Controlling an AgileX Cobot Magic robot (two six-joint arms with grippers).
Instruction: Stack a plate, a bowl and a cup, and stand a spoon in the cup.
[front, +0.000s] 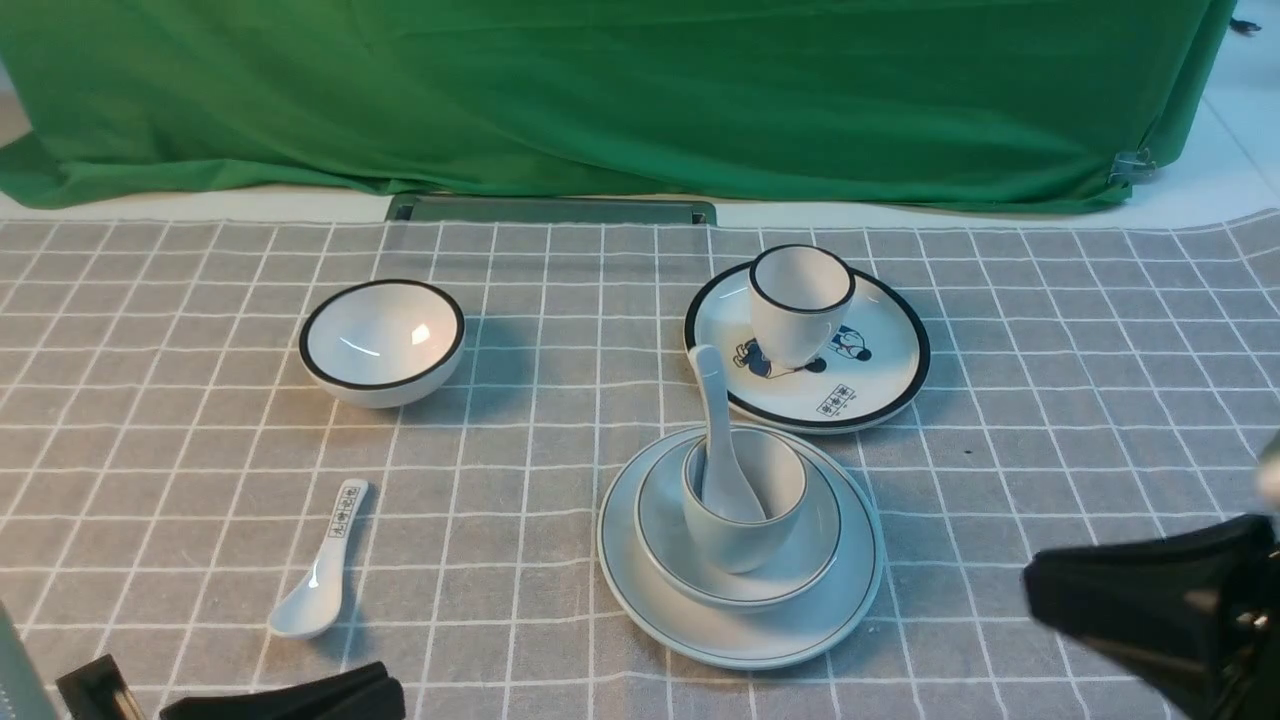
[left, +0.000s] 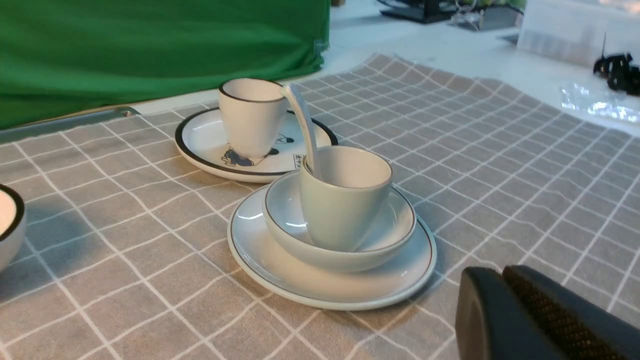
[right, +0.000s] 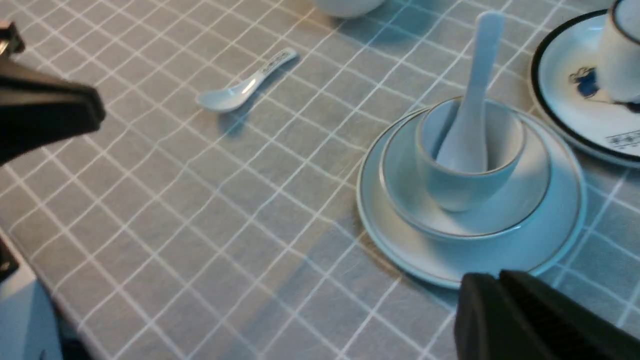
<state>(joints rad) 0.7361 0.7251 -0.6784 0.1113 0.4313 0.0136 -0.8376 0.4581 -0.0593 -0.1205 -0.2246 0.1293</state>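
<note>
Table (front: 1050, 400) is covered by a grey checked cloth (front: 150, 450) with white lines. Four items lie directly on the cloth.
- Pale plate (front: 745, 645): taken as landmark.
- Cartoon plate (front: 880, 370), black rim: just behind it to the right. Cannot tell if the rims touch.
- Black-rimmed bowl (front: 382, 340): well apart, behind-left, upright.
- Short spoon (front: 320, 575), printed handle: lying flat to its left.

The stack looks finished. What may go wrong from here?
1. The spoon only leans on the cup rim, handle high; a knock might tip it out.
2. The cup stands loose in the rounded bowl and might slide.
3. The right hand sits near the plate; a swing could hit it.
</note>
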